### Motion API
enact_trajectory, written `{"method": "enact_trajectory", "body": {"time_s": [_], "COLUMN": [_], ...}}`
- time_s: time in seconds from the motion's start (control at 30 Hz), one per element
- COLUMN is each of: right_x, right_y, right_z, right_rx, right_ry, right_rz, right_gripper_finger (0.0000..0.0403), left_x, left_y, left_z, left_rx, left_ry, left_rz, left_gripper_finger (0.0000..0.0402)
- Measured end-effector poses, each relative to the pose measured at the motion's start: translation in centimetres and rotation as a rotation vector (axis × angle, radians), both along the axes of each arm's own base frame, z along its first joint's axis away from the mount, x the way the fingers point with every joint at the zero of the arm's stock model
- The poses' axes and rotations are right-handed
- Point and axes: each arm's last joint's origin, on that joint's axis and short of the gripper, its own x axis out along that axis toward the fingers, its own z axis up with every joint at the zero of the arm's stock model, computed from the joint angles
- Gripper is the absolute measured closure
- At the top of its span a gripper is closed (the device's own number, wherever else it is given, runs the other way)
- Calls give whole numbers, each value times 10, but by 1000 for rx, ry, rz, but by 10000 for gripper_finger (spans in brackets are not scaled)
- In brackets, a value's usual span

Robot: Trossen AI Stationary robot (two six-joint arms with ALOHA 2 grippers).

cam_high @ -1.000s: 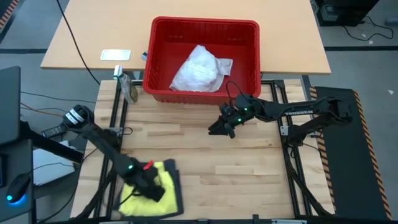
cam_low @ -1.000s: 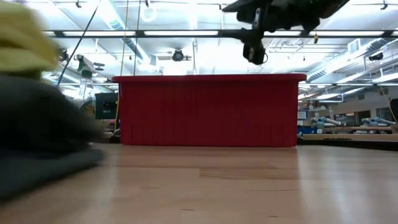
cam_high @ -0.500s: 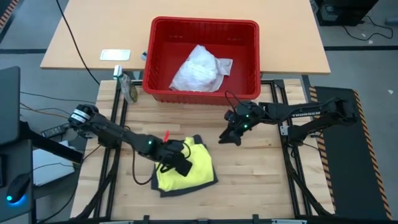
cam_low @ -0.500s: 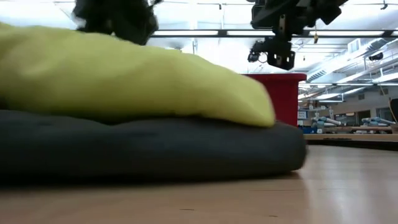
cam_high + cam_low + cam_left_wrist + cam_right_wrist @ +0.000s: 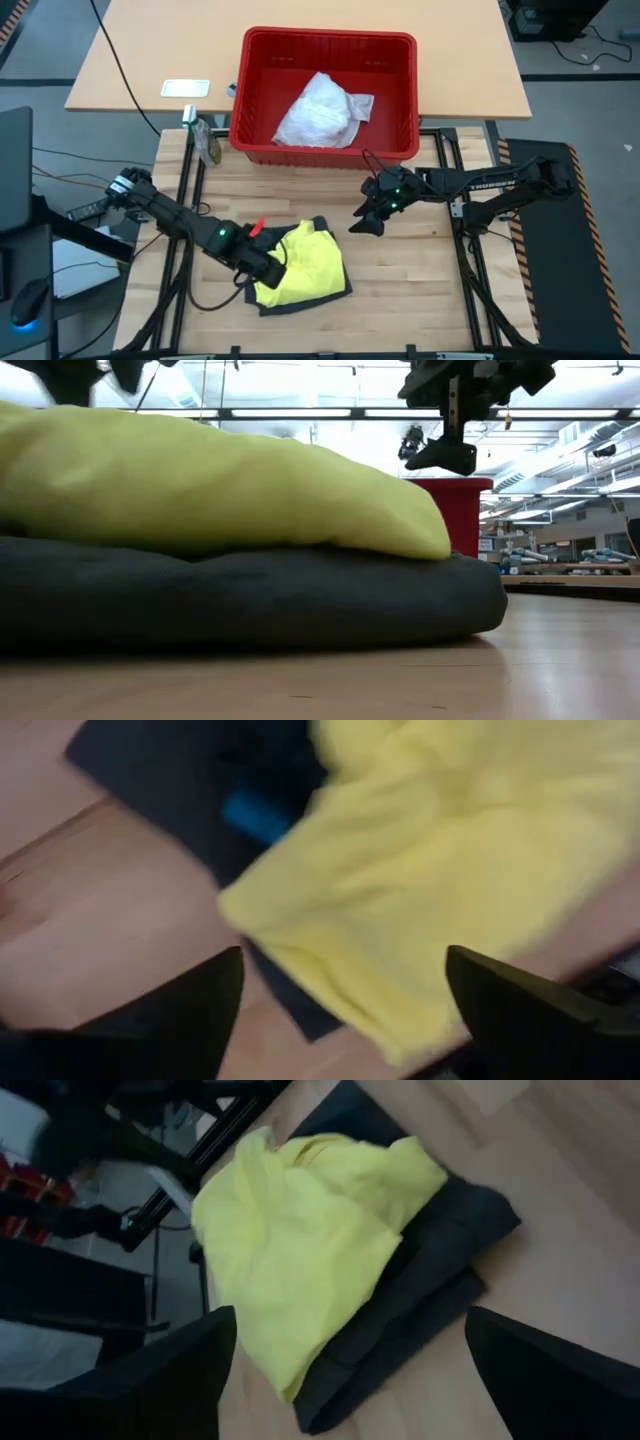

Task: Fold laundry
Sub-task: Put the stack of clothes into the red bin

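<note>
A yellow garment lies folded on top of a dark grey garment on the wooden table, left of the middle near the front. Both fill the low view, the yellow garment above the dark grey one. My left gripper hovers open over the pile's left edge. In its wrist view the fingers stand apart above the yellow cloth, and a bit of bright blue cloth shows on the dark one. My right gripper hangs open in the air right of the pile, tipped toward it. A white garment lies in the red basket.
The red basket stands at the table's far edge, in the middle. A small bottle-like object sits at the far left corner and a white card lies on the tan table behind. Bare wood lies right of the pile.
The pile of yellow on dark grey has slid from the near left corner toward the table's middle under my left gripper. That gripper has since come off the yellow cloth, risen and drawn back toward the left. My right gripper has tipped down toward the pile.
</note>
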Motion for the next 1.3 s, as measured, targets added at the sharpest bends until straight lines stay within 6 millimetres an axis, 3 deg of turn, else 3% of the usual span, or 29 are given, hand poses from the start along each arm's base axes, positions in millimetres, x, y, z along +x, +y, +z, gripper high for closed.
{"method": "enact_trajectory", "body": {"time_s": [0.13,0.23,0.53,0.63,0.73,0.9,1.07,1.3], "right_x": [11,24,57,65,70,78,82,83], "right_y": [1,8,16,10,6,7,10,0], "right_z": [-12,-33,-73,-96,-120,-145,-150,-149], "right_rx": [89,126,195,214,240,275,295,340], "right_ry": [38,109,115,173,239,243,211,184], "right_rz": [-5,33,7,-25,-32,54,64,94], "right_gripper_finger": [11,8,7,7,7,15,86,279], "left_x": [-11,-17,-18,-20,-22,-20,-13,-3], "left_y": [-3,-1,21,29,37,46,52,51], "left_z": [-24,-47,-121,-143,-156,-160,-163,-174], "left_rx": [12,8,-166,-217,-266,-253,-221,-219], "left_ry": [57,77,-202,-306,-394,-475,-530,-579], "left_rz": [60,80,121,137,153,149,116,120], "left_gripper_finger": [11,5,5,5,5,18,90,250]}}
